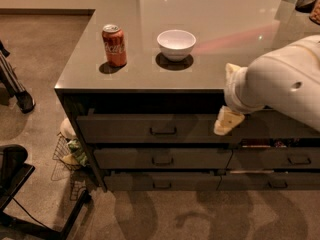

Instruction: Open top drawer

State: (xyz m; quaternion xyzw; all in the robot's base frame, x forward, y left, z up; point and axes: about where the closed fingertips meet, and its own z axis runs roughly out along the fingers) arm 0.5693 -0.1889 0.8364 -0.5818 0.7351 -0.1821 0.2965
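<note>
The top drawer (125,129) is the wide dark grey-brown front just under the counter top, with a small bar pull (163,131) at its centre. A dark gap shows above its front. My gripper (227,120), pale and cream-coloured, hangs from the white arm (285,81) that comes in from the right. It hovers clear of the drawer front, to the right of the pull and higher than it. The arm hides the right part of the drawer.
On the counter (215,39) stand a red soda can (114,45) and a white bowl (176,44). Lower drawers (162,159) sit beneath. A wire basket of bags (70,151) sits on the floor at left, and a black stand (15,184) is at bottom left.
</note>
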